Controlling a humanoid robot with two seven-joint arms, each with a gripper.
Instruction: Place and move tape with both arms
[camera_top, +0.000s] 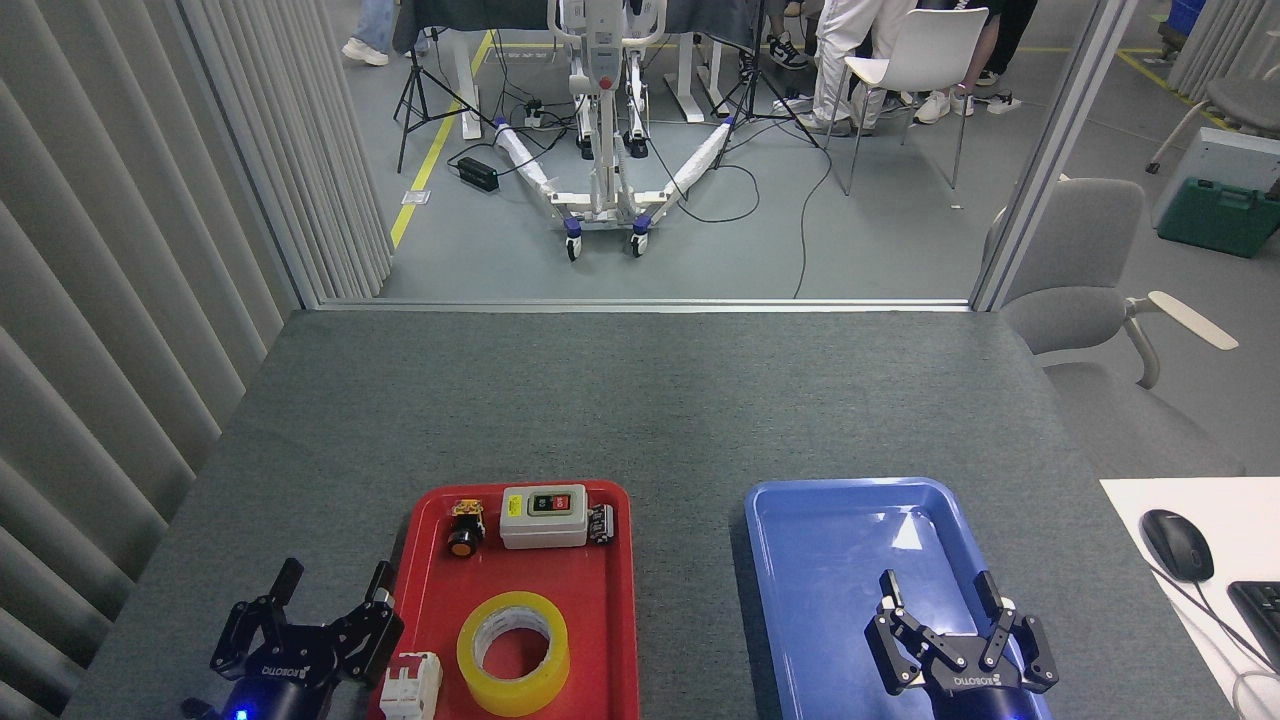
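Not yet reaching for the tape (513, 652) in the red tray (620, 600), my left fingers (332, 590) and right fingers (940, 595) spread wide; I should straddle its rim squarely.

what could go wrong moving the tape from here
1. The tape lies flat in the red tray, close beside a white breaker; the left gripper, jaws open at the tray's left edge, may knock the breaker or catch the rim.
2. Lying flat, the roll may slip from a grasp.
3. The right gripper, open over the blue tray, is across a gap, so a handover could drop it.
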